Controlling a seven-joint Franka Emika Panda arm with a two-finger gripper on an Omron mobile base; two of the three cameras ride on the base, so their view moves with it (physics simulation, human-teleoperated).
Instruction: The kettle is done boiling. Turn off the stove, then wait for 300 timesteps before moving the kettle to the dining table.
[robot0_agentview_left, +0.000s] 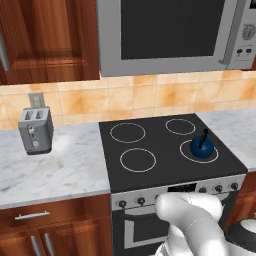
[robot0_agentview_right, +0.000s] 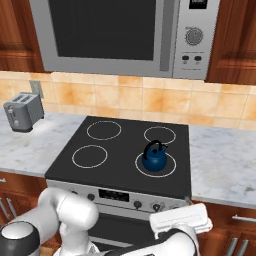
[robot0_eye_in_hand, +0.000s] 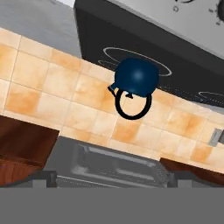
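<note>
The small dark-blue kettle (robot0_agentview_left: 202, 146) (robot0_agentview_right: 154, 157) stands upright on the front right burner of the black glass stove (robot0_agentview_left: 150, 142) (robot0_agentview_right: 115, 150). The hand view is rolled upside down, so the kettle (robot0_eye_in_hand: 135, 76) hangs from the cooktop (robot0_eye_in_hand: 175, 48) with its black handle loop below it. My white hand (robot0_agentview_right: 177, 219) is low in front of the stove's right front corner, just below the black knobs (robot0_agentview_right: 156, 206), well short of the kettle. The gripper (robot0_eye_in_hand: 112, 178) is open with nothing between its dark fingertips (robot0_eye_in_hand: 43, 177), which stand far apart. The dining table is out of view.
A grey microwave (robot0_agentview_left: 170, 35) (robot0_agentview_right: 125, 35) hangs above the stove. A silver toaster (robot0_agentview_left: 36, 131) (robot0_agentview_right: 22, 112) sits on the marble counter (robot0_agentview_left: 55, 165) to the left. More counter (robot0_agentview_right: 225, 165) runs to the right. My arm's elbow (robot0_agentview_left: 192, 212) covers part of the stove front.
</note>
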